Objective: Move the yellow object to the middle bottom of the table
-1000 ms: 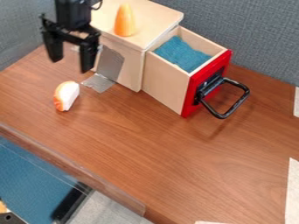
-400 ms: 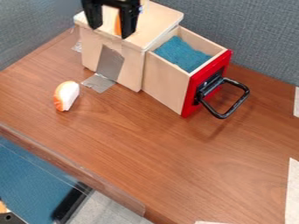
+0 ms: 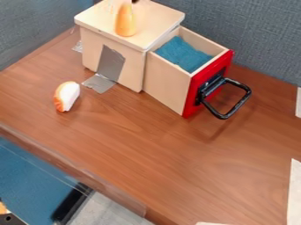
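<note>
1. End effector: the gripper [image 3: 135, 1] stood at the view's top edge. Whether it was spread, pressed together or pinching anything, I could not tell.
2. Item: the yellow object [image 3: 125, 22] stood upright on the wooden box [image 3: 159, 23], just below the gripper in the view. Contact between them could not be established.
3. Step in hand, in my judgement: securing the object. Good practice called for centring the gripper over it, spread, and descending straight.
4. Hold: the broad lower body merited the grip; the tapering top would likely have slipped. A sideways nudge risked toppling it off the box.
5. Lift: it needed raising fully before travel, clear of the open drawer [image 3: 167, 83] and its handle [image 3: 237, 105], both below the gripper and off to one side.
6. Destination: the table's [image 3: 176, 167] middle bottom lay well below the gripper, past the drawer. A low, upright release there seemed advisable.
</note>
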Tool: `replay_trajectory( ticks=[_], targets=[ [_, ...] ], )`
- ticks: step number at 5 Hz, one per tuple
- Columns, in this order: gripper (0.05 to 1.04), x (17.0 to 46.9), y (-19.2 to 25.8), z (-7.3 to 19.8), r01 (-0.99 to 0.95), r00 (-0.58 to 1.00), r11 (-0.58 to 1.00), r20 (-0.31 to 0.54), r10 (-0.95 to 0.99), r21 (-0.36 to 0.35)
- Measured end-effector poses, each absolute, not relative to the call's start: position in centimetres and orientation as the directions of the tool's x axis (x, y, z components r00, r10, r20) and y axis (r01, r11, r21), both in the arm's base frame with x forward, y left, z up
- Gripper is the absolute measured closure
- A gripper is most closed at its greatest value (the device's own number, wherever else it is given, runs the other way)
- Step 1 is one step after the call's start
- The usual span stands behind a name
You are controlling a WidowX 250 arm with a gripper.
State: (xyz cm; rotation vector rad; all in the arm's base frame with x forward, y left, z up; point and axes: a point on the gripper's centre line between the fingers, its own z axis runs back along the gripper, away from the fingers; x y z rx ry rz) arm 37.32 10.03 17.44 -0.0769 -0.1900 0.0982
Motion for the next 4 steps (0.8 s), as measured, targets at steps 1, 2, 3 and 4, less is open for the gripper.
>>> replay_trajectory(
  ticks=[1,2,3,4],
  targets=[
    [0.083,38.4,10.6,17.9,-0.096,0.975,0.992,0.194,0.11,-0.08],
    [0.083,39.3,11.4,16.0,-0.097,0.986,0.994,0.134,0.103,-0.053],
    [0.083,39.0,10.1,14.0,-0.055,0.995,0.998,0.081,0.056,-0.02],
    [0.14,38.5,8.6,12.3,-0.028,0.999,1.0,0.041,0.028,0.014]
  ],
)
